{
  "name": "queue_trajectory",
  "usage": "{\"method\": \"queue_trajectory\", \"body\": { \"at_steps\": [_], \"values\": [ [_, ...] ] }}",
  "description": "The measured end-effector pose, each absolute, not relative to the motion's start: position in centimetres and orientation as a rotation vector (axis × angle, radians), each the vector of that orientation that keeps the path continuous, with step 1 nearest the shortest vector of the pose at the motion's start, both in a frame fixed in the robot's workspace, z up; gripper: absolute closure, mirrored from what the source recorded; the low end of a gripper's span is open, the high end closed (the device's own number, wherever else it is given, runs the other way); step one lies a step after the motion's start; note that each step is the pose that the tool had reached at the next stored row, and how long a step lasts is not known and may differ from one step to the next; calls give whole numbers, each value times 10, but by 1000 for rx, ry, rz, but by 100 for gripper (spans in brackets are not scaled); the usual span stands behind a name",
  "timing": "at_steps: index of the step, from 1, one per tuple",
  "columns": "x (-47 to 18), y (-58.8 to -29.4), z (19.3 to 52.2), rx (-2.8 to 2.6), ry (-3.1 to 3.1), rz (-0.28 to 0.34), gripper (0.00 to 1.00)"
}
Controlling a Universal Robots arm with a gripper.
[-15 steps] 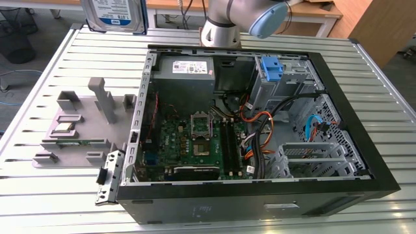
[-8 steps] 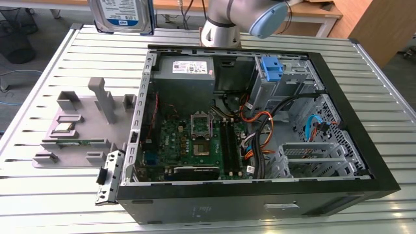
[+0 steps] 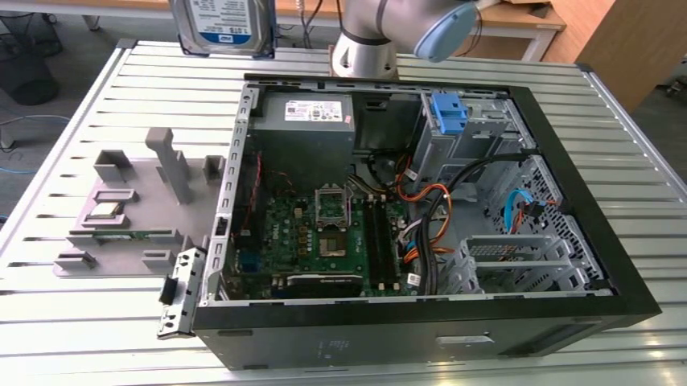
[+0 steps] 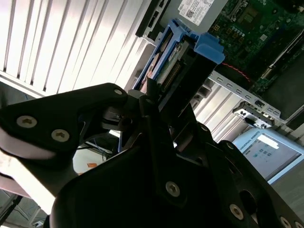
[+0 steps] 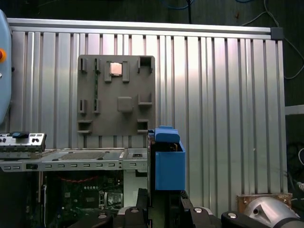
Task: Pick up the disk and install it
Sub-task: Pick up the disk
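Tool (image 5: 163, 202) clamped on disk (image 5: 169, 164), aloft beside the case (image 3: 429, 350). We judge the risk: disk edge catching case wall or cables (image 3: 424, 197), twisting it in the grip.

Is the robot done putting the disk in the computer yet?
Not yet. The pick-up looks done: the gripper is shut on the disk and holds it in the air, off the table. Installing is left: the disk is not yet inside the open computer case.

1 disk (image 3: 224, 28), 1 PC case (image 3: 429, 342), 1 grey fixture (image 3: 113, 245), 1 arm (image 3: 362, 44)
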State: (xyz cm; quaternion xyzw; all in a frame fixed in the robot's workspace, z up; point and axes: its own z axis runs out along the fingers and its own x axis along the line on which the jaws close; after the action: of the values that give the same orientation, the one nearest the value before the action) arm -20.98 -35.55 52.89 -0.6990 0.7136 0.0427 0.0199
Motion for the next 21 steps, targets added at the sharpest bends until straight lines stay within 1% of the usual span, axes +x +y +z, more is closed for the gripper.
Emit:
{"method": "queue_trajectory", "body": {
  "at_steps": [21],
  "values": [
    [-125,-355,528,-2168,2214,132,65]
  ]
}}
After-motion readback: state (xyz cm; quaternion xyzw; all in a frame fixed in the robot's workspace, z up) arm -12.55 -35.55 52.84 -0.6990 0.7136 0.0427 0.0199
